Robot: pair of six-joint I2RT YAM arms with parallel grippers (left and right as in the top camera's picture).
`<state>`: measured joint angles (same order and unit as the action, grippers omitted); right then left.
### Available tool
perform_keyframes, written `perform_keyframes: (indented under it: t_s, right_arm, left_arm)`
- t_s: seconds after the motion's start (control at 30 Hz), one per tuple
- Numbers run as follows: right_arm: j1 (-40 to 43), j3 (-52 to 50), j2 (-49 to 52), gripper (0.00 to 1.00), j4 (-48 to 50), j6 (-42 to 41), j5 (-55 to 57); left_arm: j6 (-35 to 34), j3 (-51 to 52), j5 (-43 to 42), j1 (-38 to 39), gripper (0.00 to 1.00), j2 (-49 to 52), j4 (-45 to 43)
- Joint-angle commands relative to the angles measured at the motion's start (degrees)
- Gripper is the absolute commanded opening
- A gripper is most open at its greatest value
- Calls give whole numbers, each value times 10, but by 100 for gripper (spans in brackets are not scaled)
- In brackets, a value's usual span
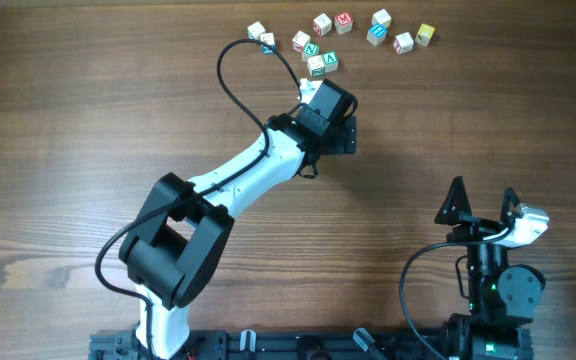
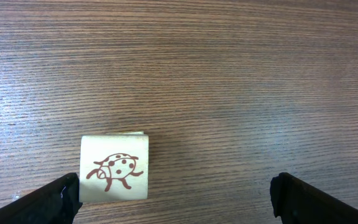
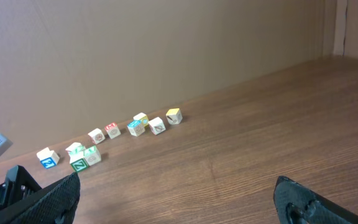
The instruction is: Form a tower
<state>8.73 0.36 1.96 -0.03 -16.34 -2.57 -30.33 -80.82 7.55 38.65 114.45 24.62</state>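
Observation:
A stack of cubes shows in the left wrist view; the small alphabet cubes (image 1: 322, 24) lie scattered at the table's far edge. A pale cube with a red-brown ladybug drawing (image 2: 114, 176) sits on another cube just inside the left finger (image 2: 55, 202) of my left gripper (image 2: 176, 198). That gripper is open wide and holds nothing. In the overhead view the left arm's wrist (image 1: 326, 108) hangs just below the cube cluster and hides its fingers. My right gripper (image 1: 483, 200) stands open and empty at the near right, far from the cubes.
In the right wrist view the cubes form a row (image 3: 135, 127) far ahead, with a green Z cube (image 3: 78, 163) nearest. A black cable (image 1: 230, 75) loops off the left arm. Bare wood lies between the two arms.

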Motion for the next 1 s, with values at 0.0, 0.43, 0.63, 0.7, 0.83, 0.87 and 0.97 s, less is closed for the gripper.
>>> perform_keyframes:
  t_s: [0.0, 0.43, 0.63, 0.7, 0.83, 0.87, 0.97]
  right_arm:
    - [3, -1, 0, 100, 1, 8, -5]
    - [3, -1, 0, 100, 1, 8, -5]
    - [3, -1, 0, 100, 1, 8, -5]
    - [3, -1, 0, 100, 1, 7, -5]
    - [3, -1, 0, 100, 1, 8, -5]
    - [3, -1, 0, 100, 1, 8, -5]
    - [3, -1, 0, 100, 1, 8, -5]
  left_arm:
    - [-2, 2, -5, 2, 100, 8, -1]
    - [-2, 2, -7, 2, 100, 8, 0]
    - [-2, 2, -10, 2, 100, 8, 1]
    - [-2, 2, -18, 2, 100, 8, 0]
    - [-2, 2, -18, 2, 100, 8, 0]
    - [-2, 2, -18, 2, 100, 8, 0]
    - [-2, 2, -18, 2, 100, 8, 1]
